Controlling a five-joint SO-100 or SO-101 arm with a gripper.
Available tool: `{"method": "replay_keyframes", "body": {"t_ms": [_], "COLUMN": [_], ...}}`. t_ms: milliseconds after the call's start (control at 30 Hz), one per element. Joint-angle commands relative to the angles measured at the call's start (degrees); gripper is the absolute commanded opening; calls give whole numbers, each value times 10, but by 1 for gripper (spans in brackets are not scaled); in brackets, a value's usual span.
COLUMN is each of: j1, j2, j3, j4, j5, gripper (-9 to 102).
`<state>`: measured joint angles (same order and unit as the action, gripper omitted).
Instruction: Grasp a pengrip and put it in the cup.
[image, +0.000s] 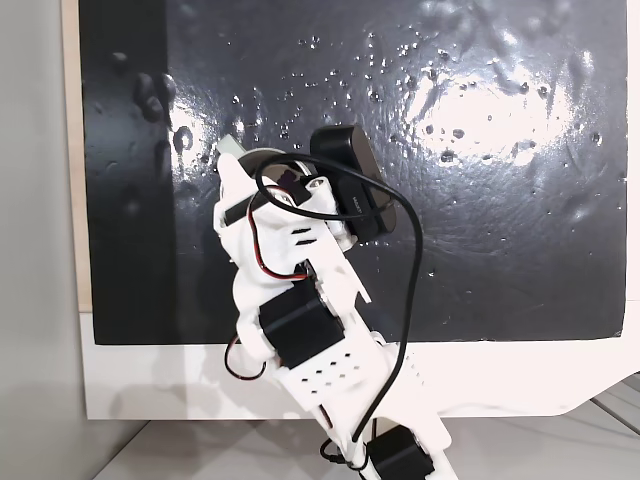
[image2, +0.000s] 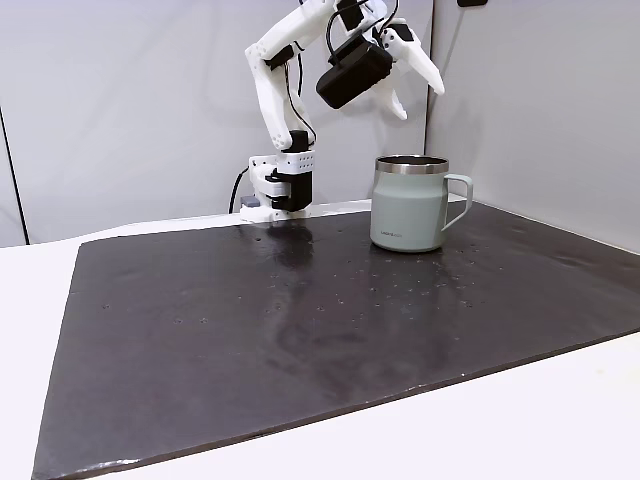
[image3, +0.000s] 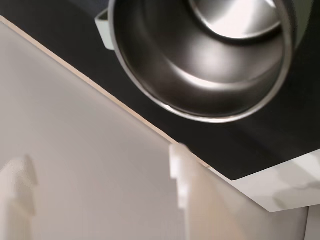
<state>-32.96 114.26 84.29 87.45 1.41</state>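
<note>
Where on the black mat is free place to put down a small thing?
In a fixed view, the black mat lies bare from its front edge back to the cup and the arm's base. It is crowded only at that back edge, where the gripper hangs open above the cup.

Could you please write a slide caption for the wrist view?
Wrist camera looking down into the steel-lined cup on the black mat, blurred open claw in the foreground.
</note>
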Motion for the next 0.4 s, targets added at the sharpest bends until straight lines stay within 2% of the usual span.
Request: {"method": "replay_keyframes", "body": {"t_ms": [0,367], "j1": [-4,-4], "j2": [15,25], "j3": [-6,16], "j4": [11,8], "j5": [-6,-15], "gripper": [27,27]}}
